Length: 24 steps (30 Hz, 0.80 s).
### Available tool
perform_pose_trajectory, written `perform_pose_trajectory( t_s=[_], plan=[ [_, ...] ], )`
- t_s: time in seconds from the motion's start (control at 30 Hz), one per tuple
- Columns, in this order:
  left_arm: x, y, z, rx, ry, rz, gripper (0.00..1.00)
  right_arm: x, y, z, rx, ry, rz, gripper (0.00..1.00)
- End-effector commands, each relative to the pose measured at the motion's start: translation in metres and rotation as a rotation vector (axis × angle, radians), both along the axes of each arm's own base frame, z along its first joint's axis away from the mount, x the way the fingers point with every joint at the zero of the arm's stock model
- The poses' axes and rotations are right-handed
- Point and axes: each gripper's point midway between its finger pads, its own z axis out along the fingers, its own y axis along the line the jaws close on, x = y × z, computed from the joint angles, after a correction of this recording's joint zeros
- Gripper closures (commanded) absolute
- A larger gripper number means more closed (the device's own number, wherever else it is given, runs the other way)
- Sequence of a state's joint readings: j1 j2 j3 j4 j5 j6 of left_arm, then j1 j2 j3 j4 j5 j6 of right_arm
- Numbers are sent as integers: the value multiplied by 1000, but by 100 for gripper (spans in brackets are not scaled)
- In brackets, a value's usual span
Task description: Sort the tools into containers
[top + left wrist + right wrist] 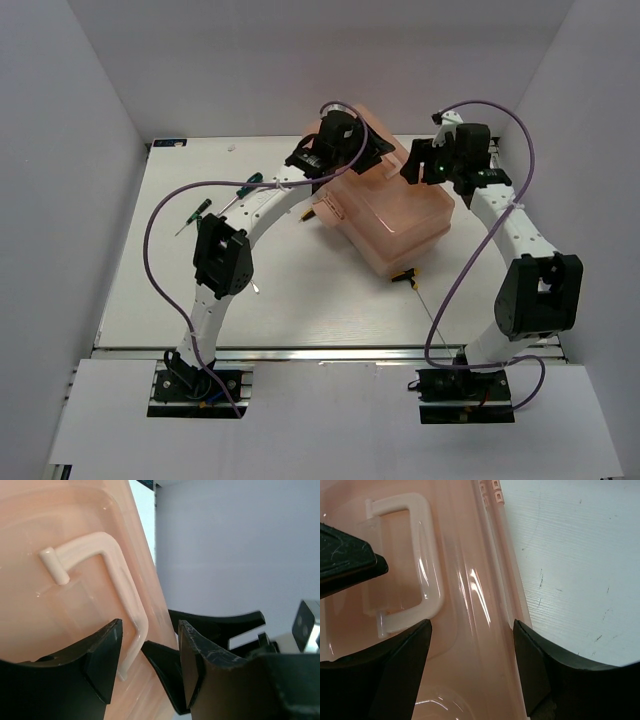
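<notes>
A white tabletop (300, 300) enclosed by white walls is occupied by a large salmon-pink plastic toolbox (400, 225). The left tool (149, 630) is seen released over the lid, fingers astride the white lid handle (107, 547). The right tool (472, 627), partly closed, is poised just beside it at the lid's edge. Two green-and-black-handled screwdrivers (247, 186) are laid left of the left tool; a yellow-black T-handled key (408, 274) is laid nearside of the right tool.
</notes>
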<state>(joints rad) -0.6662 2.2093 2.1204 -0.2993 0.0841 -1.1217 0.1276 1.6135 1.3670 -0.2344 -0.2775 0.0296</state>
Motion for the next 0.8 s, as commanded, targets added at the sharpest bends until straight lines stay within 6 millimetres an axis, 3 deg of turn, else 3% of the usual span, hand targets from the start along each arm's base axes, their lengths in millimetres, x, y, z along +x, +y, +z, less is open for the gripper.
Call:
perform_pose_trajectory(
  t_s=[0.0, 0.33, 0.77],
  plan=[
    [-10, 29, 16, 91, 41, 90, 41, -43, 8, -75, -97, 246, -18, 29],
    [-9, 49, -2, 206, 106, 166, 40, -76, 34, -87, -91, 289, 25, 30],
    [-12, 50, -19, 241, 147, 161, 41, -130, 72, -102, -49, 333, 131, 31]
  ],
)
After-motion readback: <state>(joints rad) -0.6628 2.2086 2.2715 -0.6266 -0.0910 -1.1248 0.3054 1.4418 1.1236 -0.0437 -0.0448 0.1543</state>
